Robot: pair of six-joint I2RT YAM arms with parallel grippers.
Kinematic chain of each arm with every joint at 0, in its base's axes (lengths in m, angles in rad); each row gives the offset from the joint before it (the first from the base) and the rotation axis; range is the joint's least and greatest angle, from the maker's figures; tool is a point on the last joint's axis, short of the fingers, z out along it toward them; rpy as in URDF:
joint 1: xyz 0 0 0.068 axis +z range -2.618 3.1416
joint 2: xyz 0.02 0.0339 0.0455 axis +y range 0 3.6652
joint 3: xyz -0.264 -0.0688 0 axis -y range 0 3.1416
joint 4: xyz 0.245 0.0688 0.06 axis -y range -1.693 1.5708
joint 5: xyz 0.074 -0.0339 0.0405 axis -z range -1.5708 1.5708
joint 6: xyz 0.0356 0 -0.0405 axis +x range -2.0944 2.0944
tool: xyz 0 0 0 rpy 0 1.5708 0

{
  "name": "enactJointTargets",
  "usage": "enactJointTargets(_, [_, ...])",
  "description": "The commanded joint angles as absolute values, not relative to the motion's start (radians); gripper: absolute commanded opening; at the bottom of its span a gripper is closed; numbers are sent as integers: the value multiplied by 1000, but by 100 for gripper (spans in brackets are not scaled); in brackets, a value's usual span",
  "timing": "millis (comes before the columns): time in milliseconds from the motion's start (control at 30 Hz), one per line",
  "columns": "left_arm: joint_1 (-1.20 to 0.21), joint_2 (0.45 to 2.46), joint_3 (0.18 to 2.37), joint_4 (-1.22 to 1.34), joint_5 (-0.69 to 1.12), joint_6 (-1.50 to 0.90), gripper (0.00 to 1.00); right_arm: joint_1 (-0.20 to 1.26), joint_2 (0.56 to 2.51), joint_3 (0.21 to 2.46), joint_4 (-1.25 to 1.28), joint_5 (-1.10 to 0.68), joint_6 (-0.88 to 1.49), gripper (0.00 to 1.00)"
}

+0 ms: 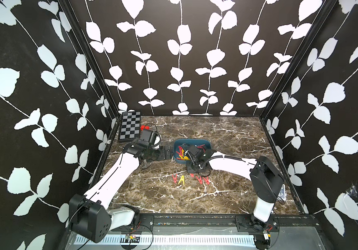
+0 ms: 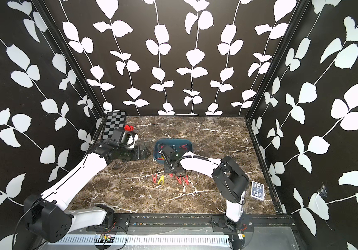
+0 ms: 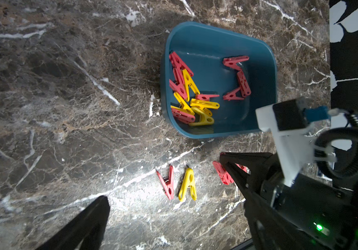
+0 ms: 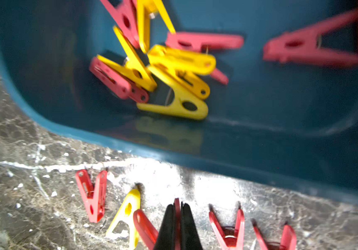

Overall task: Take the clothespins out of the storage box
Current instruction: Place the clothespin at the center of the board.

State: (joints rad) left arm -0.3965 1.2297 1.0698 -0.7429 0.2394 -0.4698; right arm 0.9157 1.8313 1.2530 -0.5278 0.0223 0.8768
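Marble table [image 1: 227, 138] | right tool [image 4: 177, 205] clamps red clothespin [image 4: 144, 227], left tool [image 2: 146, 152] wide | I reckon it light, stiff, slick; best pinched across flat sides.

Upright teal storage box [image 3: 217, 41] with red and yellow clothespins [image 3: 204, 104] inside, others just outside.

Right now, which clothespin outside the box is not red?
The yellow clothespin lying on the table. Every other one outside the storage box is red, including the red clothespin pinched in the right end effector.
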Motion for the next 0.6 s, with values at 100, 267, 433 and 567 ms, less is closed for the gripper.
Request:
enactJointTargets(100, [-392,1176,1044,-814,214,-441,99,954,1860,1228,-489,71,993,2])
enactJointTargets(267, [-393,1154,1023,-819,215,-445,99,980,1876,1219,-490,75,1039,3])
enactJointTargets(433, [-393,1146,1009,-816,222,-453,99,985,1890,1198,-476,74,1061,4])
enactJointTargets(567, [-392,1132,1000,-821,222,-455,99,988,1912,1203,-469,61,1060,7])
